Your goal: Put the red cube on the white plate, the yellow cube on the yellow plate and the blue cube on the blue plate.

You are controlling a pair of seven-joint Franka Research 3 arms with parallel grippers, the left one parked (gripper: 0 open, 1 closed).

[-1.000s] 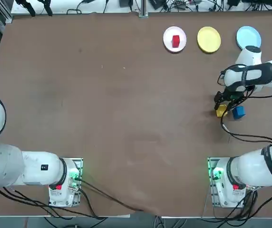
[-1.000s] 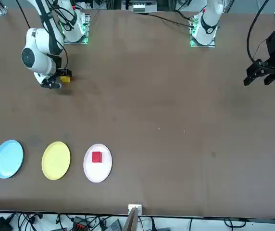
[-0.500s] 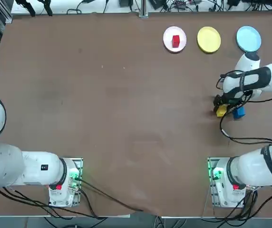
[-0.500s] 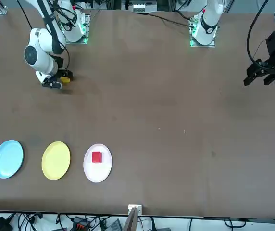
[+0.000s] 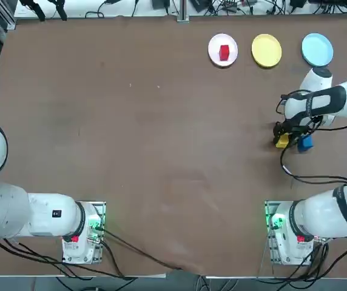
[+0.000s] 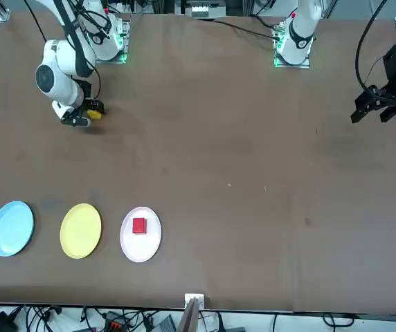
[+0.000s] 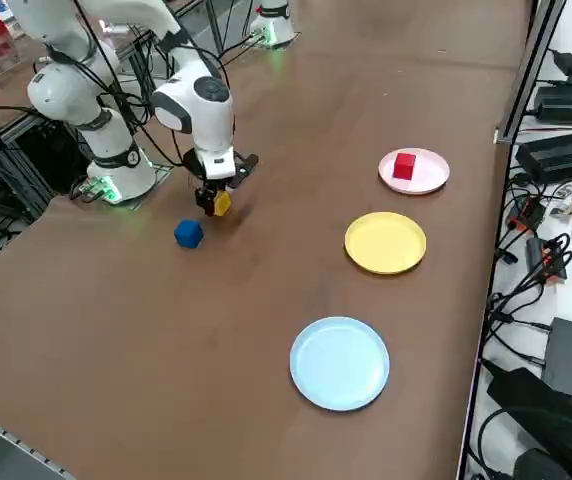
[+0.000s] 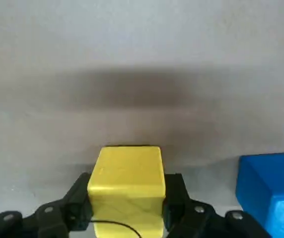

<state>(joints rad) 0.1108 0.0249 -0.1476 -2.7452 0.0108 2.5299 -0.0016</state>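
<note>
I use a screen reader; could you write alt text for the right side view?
The right gripper is shut on the yellow cube, with the blue cube apart on the table. The red cube sits on the white plate.

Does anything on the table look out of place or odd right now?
Nothing stands out. The red cube sits on the white plate, the yellow plate and blue plate are bare, the right hand is shut on the yellow cube, and the blue cube rests beside it.
</note>
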